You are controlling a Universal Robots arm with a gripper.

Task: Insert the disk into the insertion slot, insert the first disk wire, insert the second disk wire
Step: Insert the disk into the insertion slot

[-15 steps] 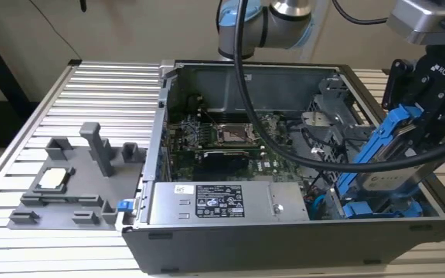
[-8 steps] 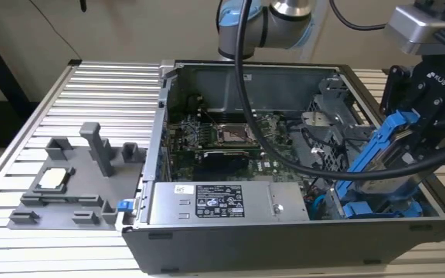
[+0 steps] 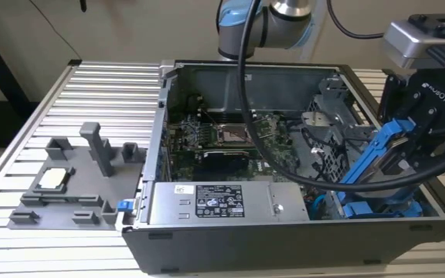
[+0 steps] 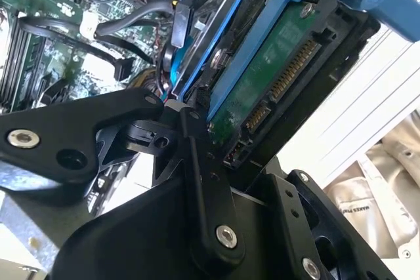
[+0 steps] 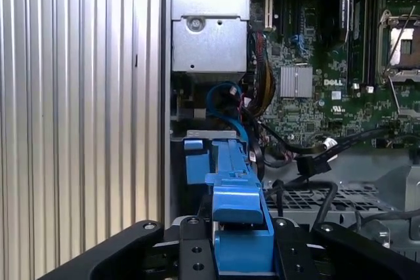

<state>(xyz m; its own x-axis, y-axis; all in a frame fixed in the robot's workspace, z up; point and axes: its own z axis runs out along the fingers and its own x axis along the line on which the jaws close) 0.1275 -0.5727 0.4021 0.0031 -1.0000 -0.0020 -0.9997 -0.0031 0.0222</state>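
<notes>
While the gripper (image 3: 412, 145) hangs over the side of the PC case (image 3: 284, 246) at the exterior view's right, it is clamped on the disk (image 3: 371, 155). The disk sits in its bright blue carrier and is steeply tilted, with its lower end down toward the insertion slot (image 3: 385, 209). That slot is a grey metal bay with blue plastic parts in the case's near corner. Whether the disk's lower end touches the bay, I cannot tell. In the second wrist view the disk (image 4: 275, 77) shows a green circuit face and a row of gold contacts, held between the black fingers (image 4: 203, 181). Inside the case lie the green motherboard (image 3: 222, 145), the grey power-supply box (image 3: 215, 204) and loose black cables (image 5: 315, 162). The case stands on a slatted table (image 3: 91, 98).
</notes>
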